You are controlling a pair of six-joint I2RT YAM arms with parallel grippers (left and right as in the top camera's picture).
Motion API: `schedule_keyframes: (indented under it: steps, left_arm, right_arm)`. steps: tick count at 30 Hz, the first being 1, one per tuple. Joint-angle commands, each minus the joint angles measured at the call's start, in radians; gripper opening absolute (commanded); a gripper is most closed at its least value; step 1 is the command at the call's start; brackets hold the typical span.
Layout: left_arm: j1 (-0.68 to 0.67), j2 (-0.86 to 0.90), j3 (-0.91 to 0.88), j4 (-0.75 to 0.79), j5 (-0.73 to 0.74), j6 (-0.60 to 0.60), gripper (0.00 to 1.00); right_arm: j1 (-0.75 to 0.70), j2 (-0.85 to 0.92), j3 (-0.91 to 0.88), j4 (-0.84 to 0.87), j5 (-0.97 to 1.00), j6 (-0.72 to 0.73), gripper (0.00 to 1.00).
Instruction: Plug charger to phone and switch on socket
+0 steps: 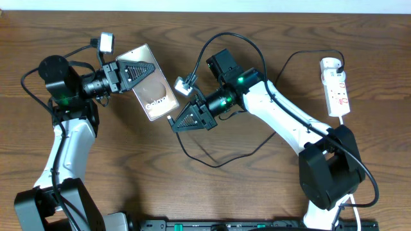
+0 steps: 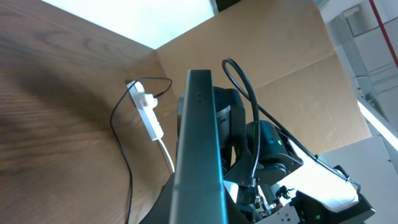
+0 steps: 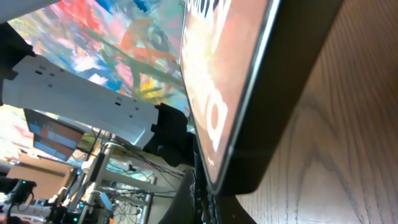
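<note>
Dark wood-grain table, brown cardboard panel behind, bright white surface beyond, colourful painted backdrop

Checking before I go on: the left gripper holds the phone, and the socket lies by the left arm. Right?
Not quite. The left gripper does hold the phone, but the socket lies on the right arm's side, as the overhead view shows.

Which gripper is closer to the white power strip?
Right. The right gripper sits between the phone and the power strip; the left gripper, gripping the phone, is on its far side, farther away.
</note>
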Motion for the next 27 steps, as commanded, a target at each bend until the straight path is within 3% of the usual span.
schedule_keyframes:
  steps: [1,27]
  left_arm:
    - [-0.008,-0.006,0.024,0.012,0.032,0.014,0.07]
    - [-0.044,-0.006,0.024,0.012,0.030,0.055,0.07]
  right_arm:
    - [0.004,-0.002,0.012,0.012,-0.043,0.030,0.01]
    - [0.004,-0.002,0.012,0.042,-0.042,0.063,0.01]
